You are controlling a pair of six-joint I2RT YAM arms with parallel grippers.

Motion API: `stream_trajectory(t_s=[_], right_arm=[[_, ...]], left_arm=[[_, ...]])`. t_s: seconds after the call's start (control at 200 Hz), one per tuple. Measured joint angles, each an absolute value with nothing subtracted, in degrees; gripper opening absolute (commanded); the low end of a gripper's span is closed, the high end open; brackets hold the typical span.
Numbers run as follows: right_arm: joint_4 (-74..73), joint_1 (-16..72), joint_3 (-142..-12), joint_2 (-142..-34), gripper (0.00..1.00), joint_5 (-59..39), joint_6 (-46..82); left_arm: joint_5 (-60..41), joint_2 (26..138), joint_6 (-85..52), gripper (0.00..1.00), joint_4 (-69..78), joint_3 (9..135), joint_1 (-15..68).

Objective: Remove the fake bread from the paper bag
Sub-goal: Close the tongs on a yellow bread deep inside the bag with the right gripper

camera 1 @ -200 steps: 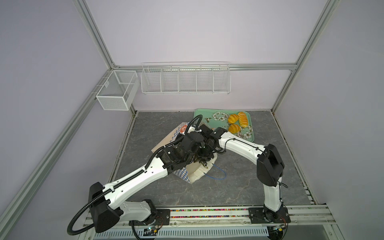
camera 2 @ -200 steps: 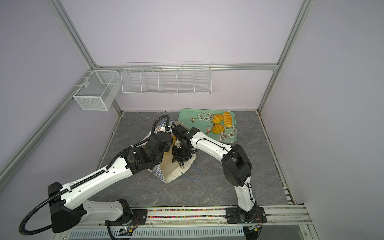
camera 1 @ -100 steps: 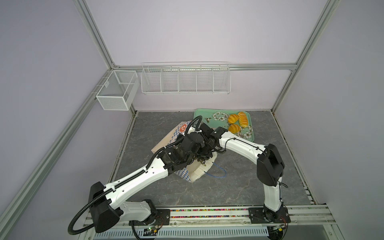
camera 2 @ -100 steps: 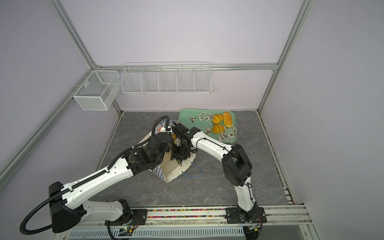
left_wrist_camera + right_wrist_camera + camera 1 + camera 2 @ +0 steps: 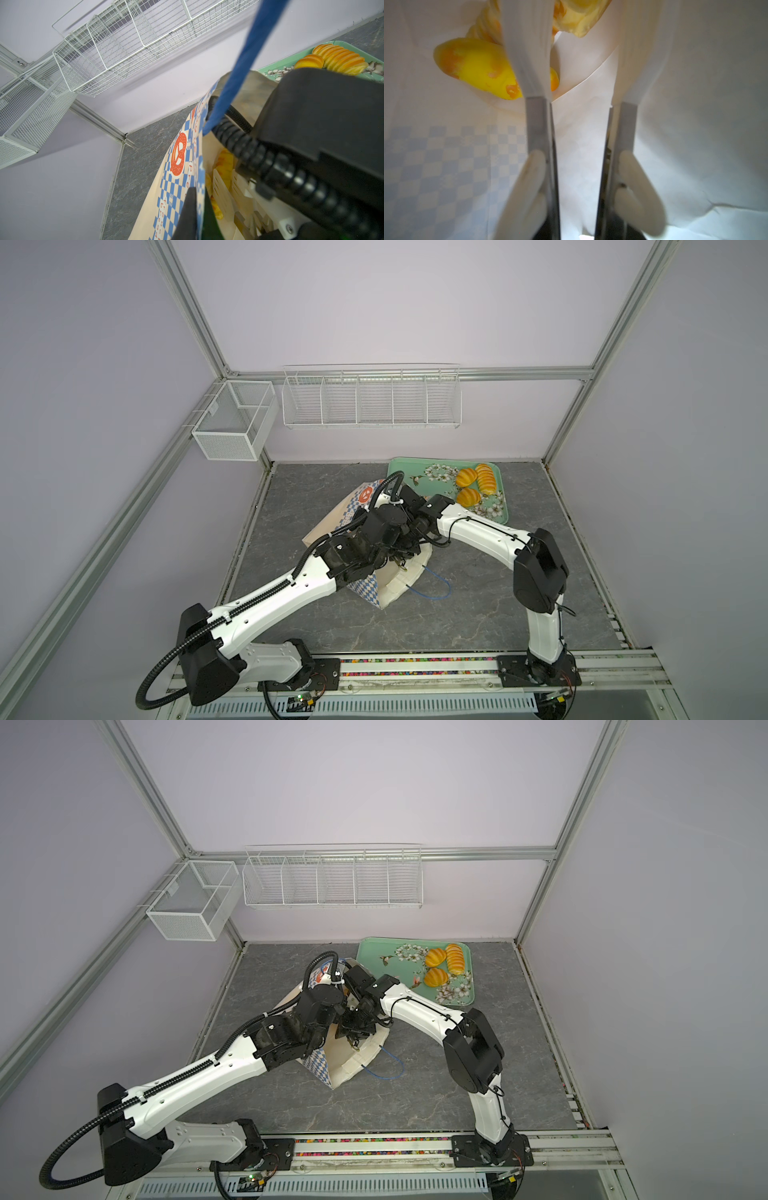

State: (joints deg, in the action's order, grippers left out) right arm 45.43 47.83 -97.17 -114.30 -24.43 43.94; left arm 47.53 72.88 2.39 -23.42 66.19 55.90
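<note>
While left fingers [image 5: 188,209] clamp, bag [image 5: 400,585] stays.

Paper bag [image 5: 353,1063] lies tipped near the green tray [image 5: 374,955]

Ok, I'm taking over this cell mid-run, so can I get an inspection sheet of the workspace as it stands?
Surface: grey marbled table.
Job's things: paper bag tipped, mouth open; three fake breads on green tray; more bread inside bag.
Clutter: nothing seen.
Grippers: left gripper shut on bag rim; right gripper holds tongs inside bag, tips apart.
Cables: black hose loops above bag; blue cord handle lies on table.
Surroundings: white wire baskets on back wall.
</note>
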Motion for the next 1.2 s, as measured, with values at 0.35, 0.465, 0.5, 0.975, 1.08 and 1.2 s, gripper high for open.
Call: stream_trajectory(t_s=[0.35, 0.465, 0.5, 0.975, 1.08, 1.2], right_arm=[[43.68, 48.21, -96.51, -115.72, 0.45, -23.68, 43.59], [43.68, 48.21, -96.53, -116.81, 0.33, -23.4, 42.57], [43.66, 48.23, -96.53, -116.86, 0.28, -23.33, 42.24], [45.91, 48.25, -95.57, -110.76, 0.07, -20.08, 37.17], [46.87, 48.27, -94.72, -105.41, 0.07, -19.16, 35.31], [47.4, 48.53, -93.93, -99.94, 0.07, -18.0, 32.8]], left_arm=[[46.41, 72.84, 1.3, 0.0, -23.44, 65.82, 55.88], [46.41, 72.77, 0.99, 0.0, -23.44, 65.25, 55.88], [46.41, 72.73, 0.89, 0.0, -23.42, 65.17, 55.88], [46.48, 71.24, -0.12, 0.0, -22.9, 64.14, 55.88], [46.44, 71.2, -0.62, 0.0, -22.92, 63.88, 55.88], [46.41, 71.24, -0.97, 0.0, -23.0, 63.7, 55.59]])
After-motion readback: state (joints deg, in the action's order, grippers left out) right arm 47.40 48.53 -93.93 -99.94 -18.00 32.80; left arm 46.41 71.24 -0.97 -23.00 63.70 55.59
